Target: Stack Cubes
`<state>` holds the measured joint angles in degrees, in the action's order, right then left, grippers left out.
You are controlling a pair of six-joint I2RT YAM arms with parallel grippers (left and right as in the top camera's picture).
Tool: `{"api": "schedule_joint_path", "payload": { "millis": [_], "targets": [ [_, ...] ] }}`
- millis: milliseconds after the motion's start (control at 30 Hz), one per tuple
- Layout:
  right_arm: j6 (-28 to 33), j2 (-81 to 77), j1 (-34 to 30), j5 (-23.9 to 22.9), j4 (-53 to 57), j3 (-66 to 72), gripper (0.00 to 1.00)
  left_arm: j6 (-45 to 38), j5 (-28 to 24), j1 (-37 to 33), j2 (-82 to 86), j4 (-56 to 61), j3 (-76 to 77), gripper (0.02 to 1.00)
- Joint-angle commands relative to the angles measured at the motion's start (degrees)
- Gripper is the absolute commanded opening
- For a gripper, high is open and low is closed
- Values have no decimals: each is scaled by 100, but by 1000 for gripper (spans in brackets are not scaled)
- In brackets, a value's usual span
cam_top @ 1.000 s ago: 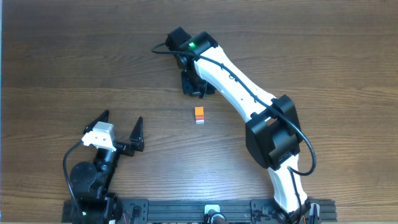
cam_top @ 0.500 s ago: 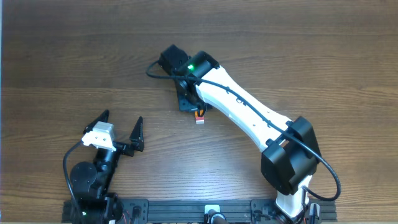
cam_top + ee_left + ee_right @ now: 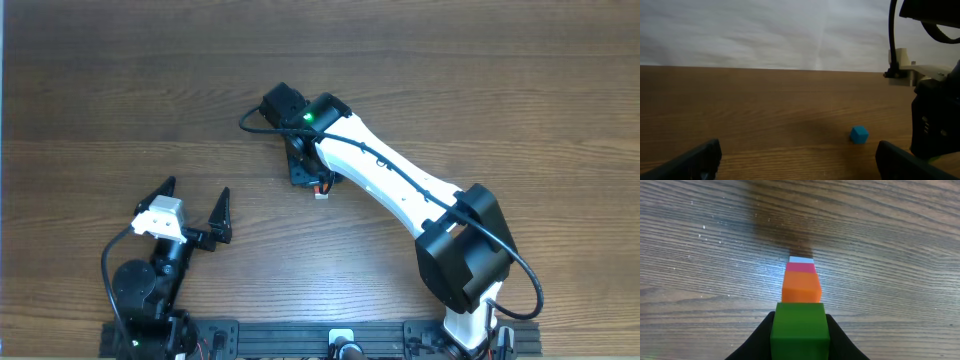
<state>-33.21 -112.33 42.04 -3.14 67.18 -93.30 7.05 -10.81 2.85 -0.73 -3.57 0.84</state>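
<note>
Right gripper (image 3: pixel 800 339) clamps a green cube (image 3: pixel 800 325), poised directly over the orange-topped stack (image 3: pixel 801 282) on the desk (image 3: pixel 890 240).

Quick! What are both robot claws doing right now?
Left gripper: open, holding nothing.
Right gripper: closed on the green cube.

— What cubes have you got?
— Your list: orange plastic cube (image 3: pixel 801 287) atop pink plastic cube (image 3: pixel 801 267) atop white plastic cube (image 3: pixel 801 259), one upright stack. Green plastic cube (image 3: pixel 800 332), pinched in the right gripper (image 3: pixel 800 320), just above the orange. Blue plastic cube (image 3: pixel 859 134), flat, alone.
</note>
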Motion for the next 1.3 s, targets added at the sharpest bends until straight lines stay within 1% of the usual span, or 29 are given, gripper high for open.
{"api": "schedule_joint_path", "payload": {
  "millis": [33, 267, 1300],
  "targets": [
    [-63, 98, -11, 61, -17, 35, 9, -105, -70, -31, 46, 26, -50, 1000],
    [-66, -44, -9, 140, -114, 35, 7, -105, -70, -31, 46, 26, -50, 1000],
    [-66, -216, -125, 140, -188, 175, 9, -105, -70, -31, 46, 26, -50, 1000]
  ]
}}
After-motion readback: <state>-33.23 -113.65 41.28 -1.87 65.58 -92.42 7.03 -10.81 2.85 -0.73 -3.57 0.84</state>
